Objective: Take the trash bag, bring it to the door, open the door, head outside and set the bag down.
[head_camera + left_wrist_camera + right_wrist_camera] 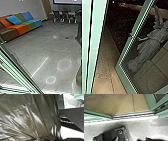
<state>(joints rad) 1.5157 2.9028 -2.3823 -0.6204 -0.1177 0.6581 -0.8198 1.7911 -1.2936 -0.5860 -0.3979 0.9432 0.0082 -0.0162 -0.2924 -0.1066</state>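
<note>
From here I'd say the carrying is in hand, with the doorway open and the crossing to make. The dark, translucent plastic trash bag [28,112] shows large in the left wrist view, its folds drawn tight where the left gripper [53,139] seems to be pinching it. The right gripper [142,140] has no bag with it; whether it is spread or closed I can't tell.

At the centre of the head view stands a pale green metal post [95,37]; at the right of the frame, the green-framed glass door leaf [124,77] is swung open, a grey statue [150,45] beyond it. Tan paving [102,85] lies between, at lower centre.

The robot's dark base plate [109,135] is near the pale metal door sill [134,118], on the room's side. I'd line it up square with the gap and roll over slowly, so the load doesn't swing. Keep the bag tucked in, since thin plastic could snag and tear on the post, and hold that pinch until it rests on the ground outside.
</note>
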